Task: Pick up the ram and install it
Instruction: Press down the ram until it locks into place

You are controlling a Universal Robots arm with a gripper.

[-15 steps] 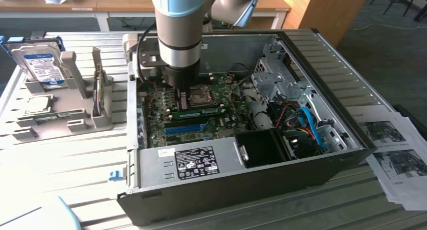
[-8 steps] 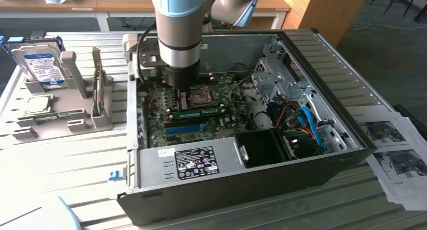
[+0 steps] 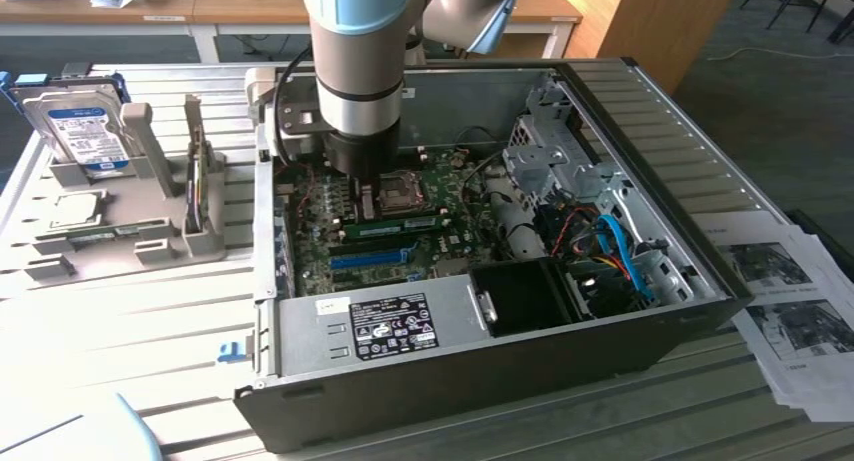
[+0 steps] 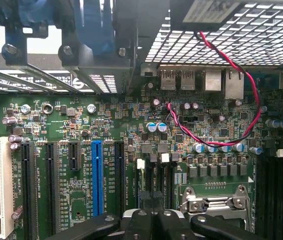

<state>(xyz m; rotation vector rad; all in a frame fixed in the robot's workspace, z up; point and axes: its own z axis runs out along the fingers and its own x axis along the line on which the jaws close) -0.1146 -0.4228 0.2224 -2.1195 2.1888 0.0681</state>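
**Operator:** Where are you working?

**Me:** Inside the open computer case (image 3: 694, 281). It takes up most of the slatted tabletop (image 3: 134, 311), toward the exterior view's right edge. My arm (image 3: 360, 41) comes straight down into it over the motherboard (image 4: 221, 135). The hard drive (image 3: 80, 126) stands in its grey holder near the tabletop's far corner on the exterior view's left, well apart from me.

**Operator:** And the ram?

**Me:** The ram (image 3: 400, 224) is the green stick lying along a slot on the motherboard, just beside the processor socket (image 3: 400, 189), on the side nearer the power supply. It is not the blue expansion slot (image 4: 97, 175); that one is empty.

**Operator:** Your gripper?

**Me:** My gripper (image 4: 151, 222) is low over the board, close to the socket. The fingers (image 4: 136, 220) are drawn fully together, and I can see nothing pinched between them.

**Operator:** So which step is this?

**Me:** I judge it to be the late part of the install: the stick is off the holder and in its slot. I cannot tell whether it is seated fully or whether the end clips have latched.

**Operator:** What does the next move call for?

**Me:** Care, I think: any push must go straight down and evenly along the stick's top edge, without tilting it or touching the red and black wire (image 4: 241, 100)
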